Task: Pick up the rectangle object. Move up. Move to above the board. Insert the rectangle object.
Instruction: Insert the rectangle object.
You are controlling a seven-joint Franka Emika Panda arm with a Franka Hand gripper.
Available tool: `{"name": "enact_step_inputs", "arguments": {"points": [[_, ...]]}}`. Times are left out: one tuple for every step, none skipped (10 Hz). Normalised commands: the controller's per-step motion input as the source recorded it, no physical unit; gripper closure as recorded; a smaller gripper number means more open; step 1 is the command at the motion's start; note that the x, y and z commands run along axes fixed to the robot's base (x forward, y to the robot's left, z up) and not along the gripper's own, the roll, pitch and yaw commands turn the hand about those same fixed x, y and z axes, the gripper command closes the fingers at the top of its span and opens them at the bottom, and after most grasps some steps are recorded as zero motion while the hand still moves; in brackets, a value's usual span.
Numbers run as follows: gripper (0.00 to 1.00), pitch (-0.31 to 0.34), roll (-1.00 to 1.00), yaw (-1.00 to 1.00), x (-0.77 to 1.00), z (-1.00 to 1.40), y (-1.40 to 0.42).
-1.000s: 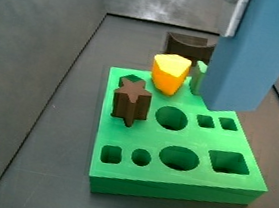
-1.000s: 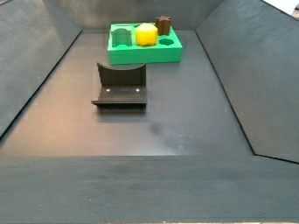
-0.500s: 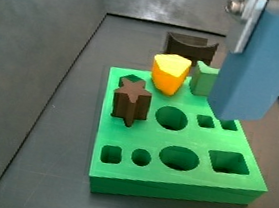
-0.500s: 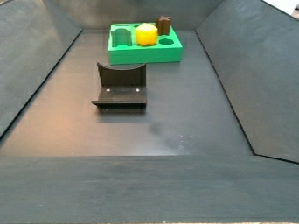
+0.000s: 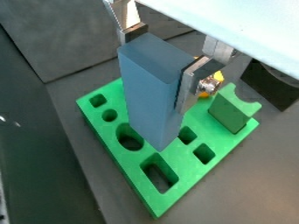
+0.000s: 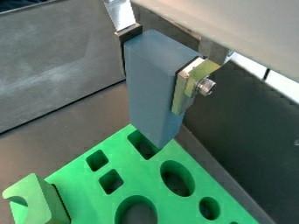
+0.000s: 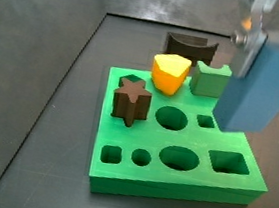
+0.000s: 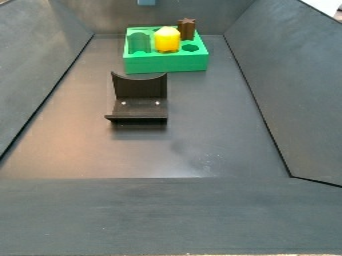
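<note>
Nearest the wrist cameras, the hand (image 5: 158,61) is closed on the tall, slim light-blue matte rectangle object (image 5: 152,87), its flat silver fingers (image 6: 195,85) pressing opposite faces near the block's upper end. In both wrist views the block hangs upright, its lower end just above the large bright green thick square board (image 5: 131,166); whether it touches the top cannot be told. In a side view the block (image 7: 266,80) stands over the board's (image 7: 169,182) right part, near a small square hole (image 7: 206,121). On the board sit a dark brown star piece (image 7: 131,100), a yellow block (image 7: 171,74) and a green notched cube (image 7: 213,80); a dark brown arch block (image 7: 189,49) lies behind. Farther off, in a side view, the dark L-shaped fixture (image 8: 138,98) stands on the dark floor (image 8: 174,150), apart from the board (image 8: 166,55).
</note>
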Motion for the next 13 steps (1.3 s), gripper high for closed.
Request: {"name": "enact_step_inputs", "arguments": {"points": [[1.0, 0.0, 0.23, 0.0, 0.85, -0.29, -0.09], [1.0, 0.0, 0.23, 0.0, 0.86, -0.29, -0.09], [1.0, 0.0, 0.22, 0.0, 0.83, -0.28, -0.05], [1.0, 0.004, 0.23, 0.0, 0.79, -0.29, -0.05], [1.0, 0.0, 0.23, 0.0, 0.76, -0.35, -0.04], [1.0, 0.0, 0.24, 0.0, 0.73, -0.33, -0.06], [1.0, 0.01, 0.22, -0.06, 0.63, -0.27, -0.1], [1.0, 0.0, 0.21, -0.06, 0.55, -0.22, -0.12], [1.0, 0.003, 0.17, 0.0, 0.33, -0.11, -0.15], [1.0, 0.0, 0.2, 0.0, 0.26, -0.17, -0.13], [1.0, 0.0, 0.21, 0.0, 0.19, -0.2, -0.05], [1.0, 0.021, 0.21, 0.0, 0.07, -0.16, 0.0], [1.0, 0.021, 0.2, 0.0, 0.04, -0.16, 0.0]]}}
